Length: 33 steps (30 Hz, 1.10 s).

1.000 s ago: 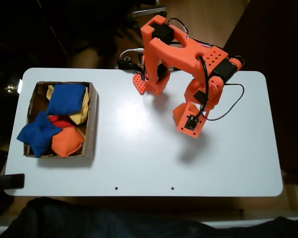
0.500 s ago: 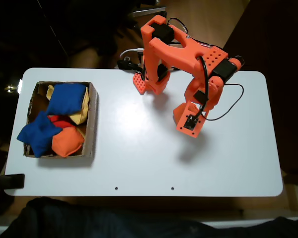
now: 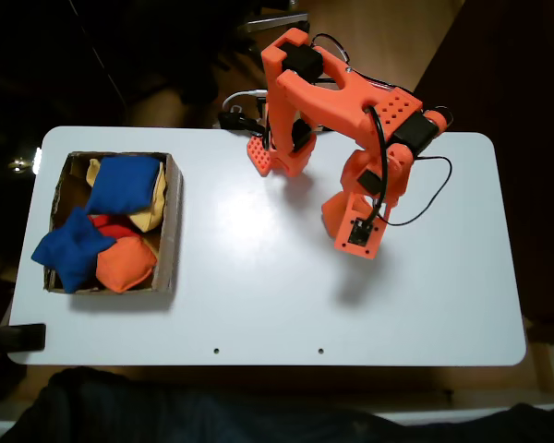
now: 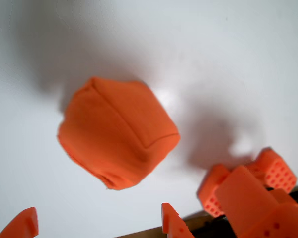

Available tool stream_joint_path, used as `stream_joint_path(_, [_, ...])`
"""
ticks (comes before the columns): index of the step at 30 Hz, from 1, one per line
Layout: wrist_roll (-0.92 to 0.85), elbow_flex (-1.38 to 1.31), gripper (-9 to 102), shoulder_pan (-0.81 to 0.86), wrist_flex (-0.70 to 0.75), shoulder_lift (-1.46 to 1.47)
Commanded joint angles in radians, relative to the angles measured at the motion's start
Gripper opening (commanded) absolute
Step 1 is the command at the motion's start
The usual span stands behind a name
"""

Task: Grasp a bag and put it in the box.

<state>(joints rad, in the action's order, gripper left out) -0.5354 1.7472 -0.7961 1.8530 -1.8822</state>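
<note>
In the wrist view an orange bag (image 4: 118, 133) lies on the white table, apart from everything else. My gripper (image 4: 97, 225) hangs just above and behind it, open, with its two orange fingertips (image 4: 171, 222) poking in at the bottom edge and nothing between them. In the fixed view the gripper (image 3: 355, 236) points straight down over the table's middle right, and the arm hides part of this bag. The brown cardboard box (image 3: 174, 221) stands at the table's left end and holds another orange bag (image 3: 125, 265).
The box also holds two blue beanbags (image 3: 122, 183) (image 3: 69, 249) and a yellow one (image 3: 148, 217). The arm's base (image 3: 282, 152) is fixed at the table's far edge; it appears in the wrist view (image 4: 248, 193) too. A black cable (image 3: 425, 198) loops beside the wrist.
The gripper has shifted a little down and right in the fixed view. The box and its beanbags have not moved.
</note>
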Motion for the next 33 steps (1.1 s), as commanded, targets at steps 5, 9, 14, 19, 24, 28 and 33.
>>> stream_joint_path(5, [-0.026, 0.015, 51, 0.011, 0.017, -0.005])
stream_joint_path(9, [-0.031, 0.028, 53, 0.012, 0.017, 0.002])
stream_joint_path(14, [0.057, 0.028, 54, -0.008, 0.009, 0.006])
stream_joint_path(19, [0.127, 0.025, 54, -0.020, -0.005, 0.025])
stream_joint_path(24, [0.074, 0.029, 54, -0.025, -0.011, 0.029])
stream_joint_path(28, [0.046, 0.031, 54, -0.021, -0.011, 0.028])
stream_joint_path(33, [0.029, 0.032, 54, -0.023, -0.003, 0.026])
